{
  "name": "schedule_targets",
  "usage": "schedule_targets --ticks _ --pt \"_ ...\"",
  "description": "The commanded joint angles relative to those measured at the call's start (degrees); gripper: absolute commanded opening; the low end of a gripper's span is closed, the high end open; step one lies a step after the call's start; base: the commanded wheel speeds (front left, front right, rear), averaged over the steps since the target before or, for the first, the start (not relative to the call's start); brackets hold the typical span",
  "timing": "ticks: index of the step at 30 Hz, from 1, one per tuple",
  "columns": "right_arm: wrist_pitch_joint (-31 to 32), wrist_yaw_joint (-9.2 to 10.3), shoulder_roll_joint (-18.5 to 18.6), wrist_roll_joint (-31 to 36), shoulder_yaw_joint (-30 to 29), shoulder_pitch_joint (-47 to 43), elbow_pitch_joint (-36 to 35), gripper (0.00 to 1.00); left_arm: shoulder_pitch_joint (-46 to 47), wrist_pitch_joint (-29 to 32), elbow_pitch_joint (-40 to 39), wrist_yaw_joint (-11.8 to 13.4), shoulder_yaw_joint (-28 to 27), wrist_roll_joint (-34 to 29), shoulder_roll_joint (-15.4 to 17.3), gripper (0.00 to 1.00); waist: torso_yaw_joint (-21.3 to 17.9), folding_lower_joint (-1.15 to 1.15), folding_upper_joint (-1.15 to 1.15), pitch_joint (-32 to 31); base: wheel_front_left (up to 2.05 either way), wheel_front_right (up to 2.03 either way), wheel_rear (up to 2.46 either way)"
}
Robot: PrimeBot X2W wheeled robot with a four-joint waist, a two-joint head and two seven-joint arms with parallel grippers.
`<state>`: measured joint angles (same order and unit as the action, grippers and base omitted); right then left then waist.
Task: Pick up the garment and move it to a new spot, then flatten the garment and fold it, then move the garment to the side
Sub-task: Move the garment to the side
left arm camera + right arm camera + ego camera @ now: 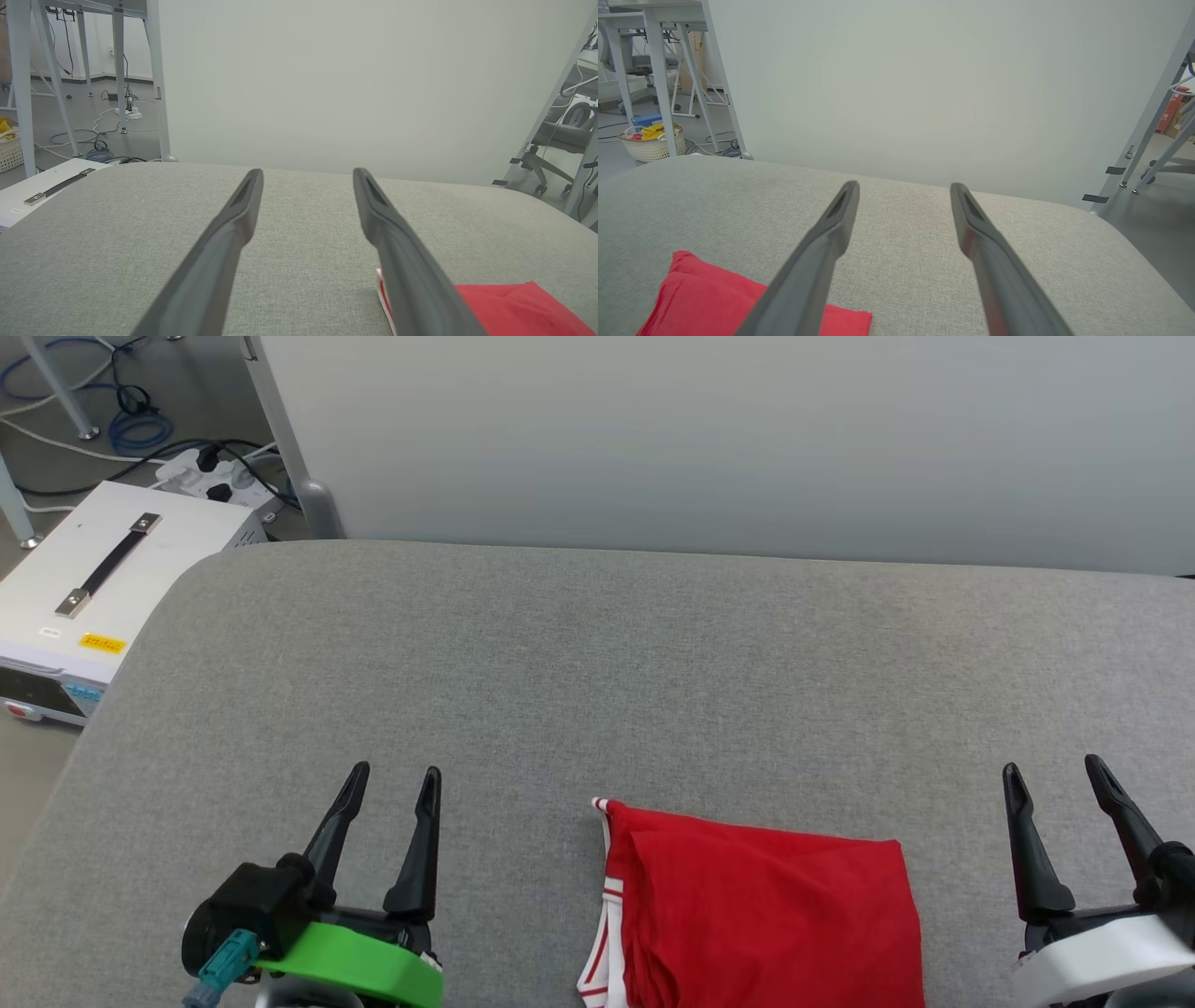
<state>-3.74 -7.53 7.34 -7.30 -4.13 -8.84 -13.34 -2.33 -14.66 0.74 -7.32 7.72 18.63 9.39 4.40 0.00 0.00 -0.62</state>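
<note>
Garment lies on the grey padded table, close to the robot's edge, between the two grippers and touching neither. It forms a compact red block with fairly straight top and right edges. Red-and-white striped trim runs down its left side, where stacked layers are visible. Its near part runs past the bottom of the head view, so the full outline cannot be determined.

Task status, as a judgement:
- The neat, layered shape suggests that flattening and folding are complete.
- The frames do not show whether this spot is the new spot or the final side position. The garment sits slightly to the robot's right of centre, so the final move to the side may be outstanding.
- No cloth is held at this moment.

Left gripper hangs well above the table, well to the left of the garment. Its fingers point toward the far edge and are spread wide with nothing between them. The left wrist view confirms this: bare table lies between the fingers, and the garment shows at the lower right.

Right gripper mirrors this pose on the opposite side, apart from the cloth, with its fingers also spread and empty. In the right wrist view the garment lies at the lower left.
</note>
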Motion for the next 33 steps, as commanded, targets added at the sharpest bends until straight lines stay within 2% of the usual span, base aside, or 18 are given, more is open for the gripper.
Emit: schedule_targets --ticks 1,5,11,17,18,23,29,30,31,32,33 --pt "0.34 0.04 0.21 -0.17 0.11 -0.3 -0.22 1.0 -0.89 -0.34 -0.13 -0.16 0.26 -0.33 0.07 1.0 0.08 0.0 0.0 0.2 0.0 0.0 0.0" --pt "4.54 0.04 0.46 -1.44 0.91 -0.82 0.58 1.0 -0.44 -0.34 -0.11 -0.16 0.63 -0.15 0.34 1.0 0.37 0.0 0.0 1.18 0.0 0.0 0.0" --pt "20.26 0.04 1.73 -5.24 2.83 -1.65 1.33 1.0 0.44 -0.34 0.23 -0.16 1.03 0.25 0.82 1.0 0.99 0.0 0.0 3.21 0.0 0.0 0.0" --pt "34.0 0.04 1.94 -7.91 3.85 -1.4 1.3 1.0 1.82 -0.34 0.47 -0.16 1.6 0.51 0.94 1.0 1.98 0.0 0.0 5.84 0.0 0.0 0.0" --pt "36.52 0.04 1.07 -8.86 3.62 -0.94 1.72 1.0 2.35 -0.34 0.64 -0.16 2.01 0.42 1.09 1.0 2.45 0.0 0.0 6.7 0.0 0.0 0.0" --pt "40.63 0.04 -0.12 -9.87 3.41 -0.02 4.06 1.0 3.72 -0.34 0.81 -0.17 2.31 0.55 1.35 1.0 3.74 0.0 0.0 8.65 0.0 0.0 0.0" --pt "43.09 0.04 -0.82 -8.6 5.13 2.1 9.54 1.0 5.06 -0.34 0.95 -0.17 2.48 0.8 1.74 1.0 4.91 0.0 0.0 10.42 0.0 0.0 0.0" --pt "43.83 0.04 -0.69 -8.12 6.46 2.77 12.35 1.0 5.27 -0.34 1.09 -0.17 2.63 0.8 1.79 1.0 5.06 0.0 0.0 10.63 0.0 0.0 0.0" --pt "43.81 0.04 -0.58 -8.0 6.78 2.97 13.08 0.62 5.32 -0.34 1.15 -0.17 2.69 0.8 1.8 1.0 5.08 0.0 0.0 10.63 0.0 0.0 0.0" --pt "43.55 0.04 -0.44 -7.94 7.1 3.27 13.9 0.12 5.38 -0.34 1.23 -0.17 2.77 0.79 1.81 1.0 5.08 0.0 0.0 10.58 0.0 0.0 0.0" --pt "43.17 0.04 -0.18 -7.76 7.4 3.54 14.43 0.0 5.41 -0.34 1.31 -0.17 2.86 0.77 1.81 1.0 5.06 0.0 0.0 10.49 0.0 0.0 0.0"
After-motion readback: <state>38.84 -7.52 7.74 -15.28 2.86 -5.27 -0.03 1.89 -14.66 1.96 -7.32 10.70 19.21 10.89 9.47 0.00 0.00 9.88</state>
